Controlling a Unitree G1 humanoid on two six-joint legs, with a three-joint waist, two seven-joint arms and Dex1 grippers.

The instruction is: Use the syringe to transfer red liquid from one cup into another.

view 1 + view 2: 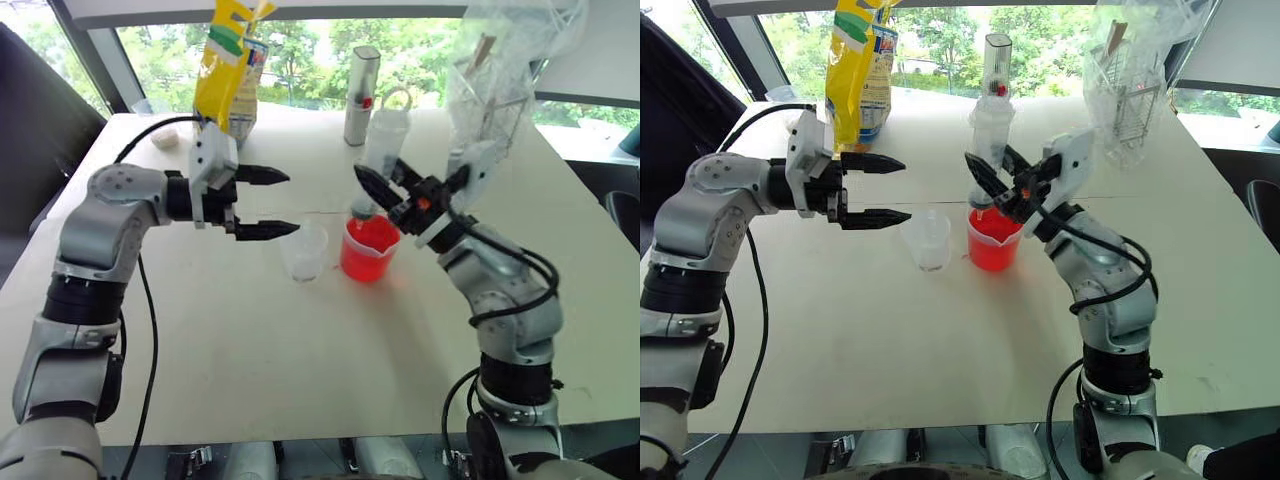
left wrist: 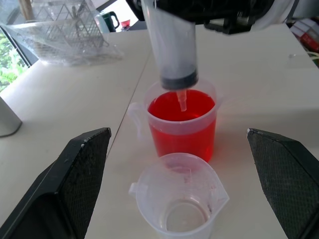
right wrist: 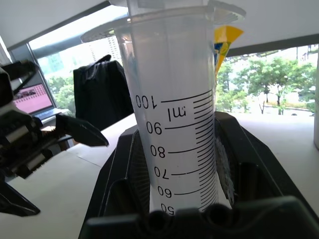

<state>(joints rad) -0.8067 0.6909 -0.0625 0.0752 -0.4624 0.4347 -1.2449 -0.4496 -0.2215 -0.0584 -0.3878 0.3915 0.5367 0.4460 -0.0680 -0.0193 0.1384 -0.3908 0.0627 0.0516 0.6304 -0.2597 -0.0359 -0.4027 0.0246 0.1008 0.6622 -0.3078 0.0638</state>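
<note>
My right gripper (image 1: 388,180) is shut on the syringe (image 1: 384,143), a thick clear graduated barrel (image 3: 174,124) held nearly upright. Its black seal sits low in the barrel, and its nozzle (image 2: 183,101) points down inside the mouth of the spouted cup (image 1: 368,248). That cup holds the red liquid (image 2: 182,105); I cannot tell whether the nozzle touches it. The smaller clear cup (image 1: 305,252) stands empty just left of it. My left gripper (image 1: 289,203) hovers open above and left of the small cup, pointing toward the syringe, its fingers (image 2: 75,184) spread wide with nothing between them.
At the table's far side stand a yellow bag (image 1: 228,60), a grey cylinder (image 1: 361,95) and a clear bag holding a wire basket (image 1: 500,90). A small white object (image 1: 165,138) lies at the far left. The pale table (image 1: 300,350) stretches bare toward me.
</note>
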